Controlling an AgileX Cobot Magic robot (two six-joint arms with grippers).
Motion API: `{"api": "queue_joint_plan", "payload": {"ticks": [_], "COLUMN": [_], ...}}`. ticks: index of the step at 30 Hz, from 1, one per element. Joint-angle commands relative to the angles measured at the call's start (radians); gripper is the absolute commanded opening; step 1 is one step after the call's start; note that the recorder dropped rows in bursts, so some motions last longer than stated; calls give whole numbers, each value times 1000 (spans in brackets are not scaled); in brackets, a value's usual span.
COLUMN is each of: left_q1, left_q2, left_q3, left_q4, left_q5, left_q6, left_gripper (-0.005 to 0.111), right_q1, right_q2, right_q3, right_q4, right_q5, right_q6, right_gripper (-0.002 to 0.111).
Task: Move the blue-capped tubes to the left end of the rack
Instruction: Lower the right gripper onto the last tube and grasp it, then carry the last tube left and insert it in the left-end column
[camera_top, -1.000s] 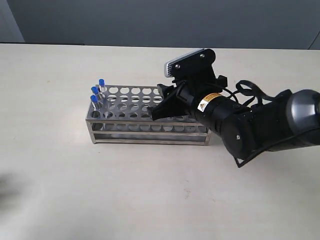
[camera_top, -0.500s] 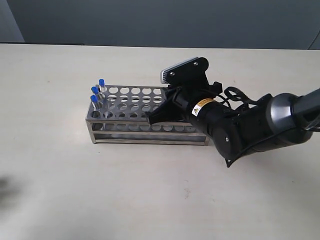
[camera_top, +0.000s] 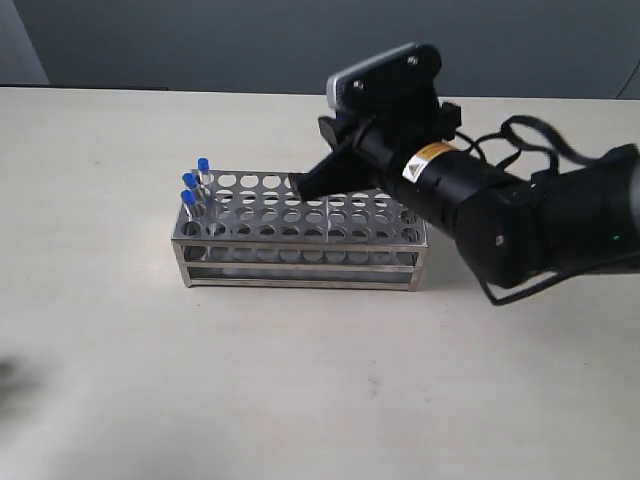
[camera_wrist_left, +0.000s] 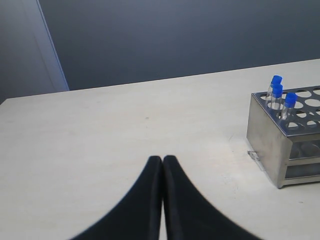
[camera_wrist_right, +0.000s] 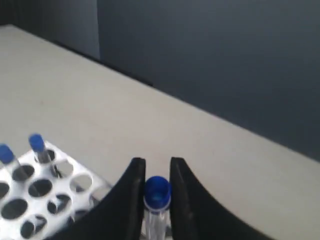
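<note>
One blue-capped tube (camera_wrist_right: 157, 192) was clenched in the right gripper (camera_wrist_right: 157, 166) above the rack (camera_top: 300, 240), presumably for carriage to three fellow tubes (camera_top: 195, 185) at the left end. The left gripper (camera_wrist_left: 163, 167) was closed and empty.

This looks like a laboratory bench set-up: a shiny steel test-tube rack (camera_top: 300, 255) stands on a bare pale table (camera_top: 100, 350), small blue-capped tubes (camera_top: 188, 198) sit upright at the rack's left end, and a plain dark grey wall (camera_top: 200, 40) rises behind the rack.
</note>
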Motion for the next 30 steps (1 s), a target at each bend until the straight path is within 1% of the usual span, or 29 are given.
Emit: {"api": "queue_joint_plan", "payload": {"ticks": [1,4,5,6,11,14,20,26,30], "left_q1": [-4,-4,-4,-4,-4,-4,-4,-4,-4], "left_q2": [3,3,3,3,3,3,3,3,3], "left_q3": [-5,-5,-5,-5,-5,-5,-5,-5,-5], "left_q4": [-5,-5,-5,-5,-5,-5,-5,-5,-5], "left_q5": [-12,-12,-12,-12,-12,-12,-12,-12,-12], "left_q6": [-1,-1,-1,-1,-1,-1,-1,-1,-1], "left_gripper": [1,1,1,1,1,1,1,1,1], "right_q1": [-3,7,30,41,176,216,228,228,228], "right_q2": [-102,-107,-97,-89,29,88,155,170,184], "right_q3": [-68,-142,-181,-195,-279,-306,-308,-308,-308], "right_q4": [-78,-166,-227,-239,-252,-252,-253,-253,-253], "right_q5": [117,214,251,259,281,281,275,211,204], "right_q6": [0,81,118,134,141,141,145,145,138], "right_gripper": [0,0,0,0,0,0,0,0,0]}}
